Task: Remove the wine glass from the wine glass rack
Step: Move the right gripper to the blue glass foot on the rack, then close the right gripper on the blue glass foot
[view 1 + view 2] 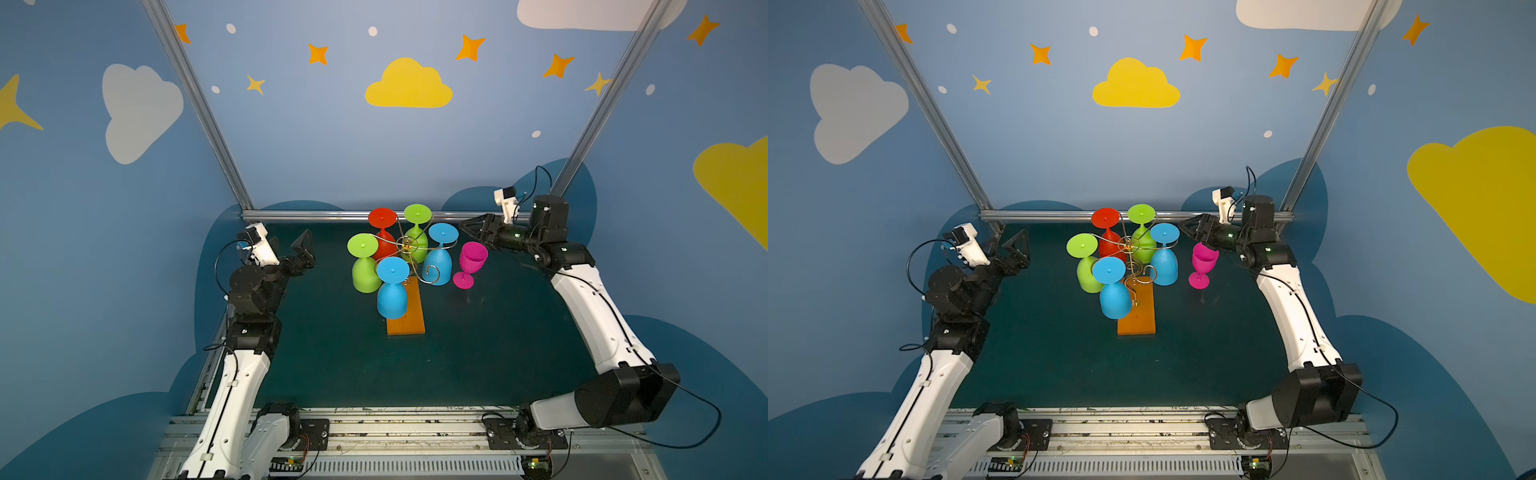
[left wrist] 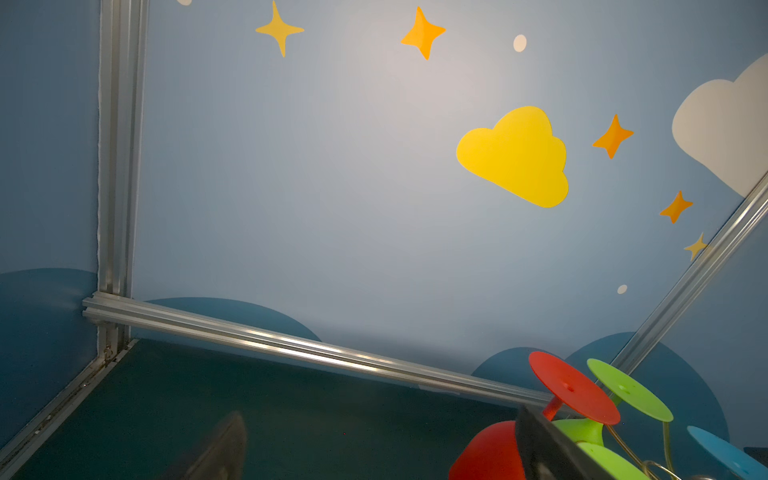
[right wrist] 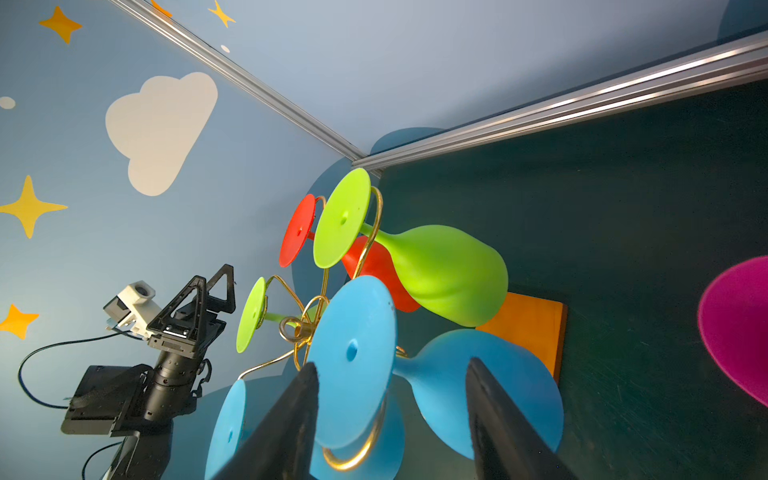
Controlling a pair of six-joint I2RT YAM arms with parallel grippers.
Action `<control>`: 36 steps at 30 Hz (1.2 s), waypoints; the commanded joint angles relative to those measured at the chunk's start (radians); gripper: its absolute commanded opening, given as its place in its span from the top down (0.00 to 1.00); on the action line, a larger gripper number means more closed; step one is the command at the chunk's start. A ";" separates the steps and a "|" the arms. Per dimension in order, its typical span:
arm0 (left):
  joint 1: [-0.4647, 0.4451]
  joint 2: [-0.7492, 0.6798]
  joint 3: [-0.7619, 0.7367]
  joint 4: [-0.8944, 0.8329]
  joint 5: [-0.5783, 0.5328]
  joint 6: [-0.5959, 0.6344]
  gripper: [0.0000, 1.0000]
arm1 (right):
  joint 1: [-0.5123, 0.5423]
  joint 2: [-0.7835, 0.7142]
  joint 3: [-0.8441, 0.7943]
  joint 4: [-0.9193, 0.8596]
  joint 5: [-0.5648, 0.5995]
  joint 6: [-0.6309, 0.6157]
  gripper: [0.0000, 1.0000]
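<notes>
Just beside the parted, empty right fingers [image 3: 286, 432] stands the magenta plastic wine glass [image 1: 473, 257], upright on the green desk [image 1: 498, 332]. Ahead of them, a blue plastic glass [image 1: 440, 259] hangs on the gold wire rack [image 1: 409, 324]. The left fingers [image 2: 540, 453] gape, well apart.

Text check | you'll find no readable lettering, label, brand or number in any view | yellow cloud decal [image 1: 408, 85] at upper centre — shape only | circuit board [image 1: 536, 463] at lower edge — too small to read
</notes>
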 commanded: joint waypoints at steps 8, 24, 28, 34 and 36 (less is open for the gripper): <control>0.004 -0.016 -0.005 -0.008 -0.008 0.001 0.01 | 0.054 0.066 0.071 0.016 0.003 -0.002 0.46; 0.005 -0.020 -0.003 -0.012 -0.012 0.003 0.01 | 0.066 0.097 0.083 0.023 -0.004 0.015 0.82; 0.005 -0.021 -0.003 -0.013 -0.012 0.005 0.01 | 0.066 0.094 0.079 0.031 -0.007 0.024 0.90; 0.005 -0.022 -0.003 -0.015 -0.015 0.005 0.01 | 0.063 0.091 0.070 0.073 -0.031 0.058 1.00; 0.005 -0.023 -0.004 -0.015 -0.015 0.005 0.01 | 0.063 0.088 0.068 0.088 -0.040 0.071 1.00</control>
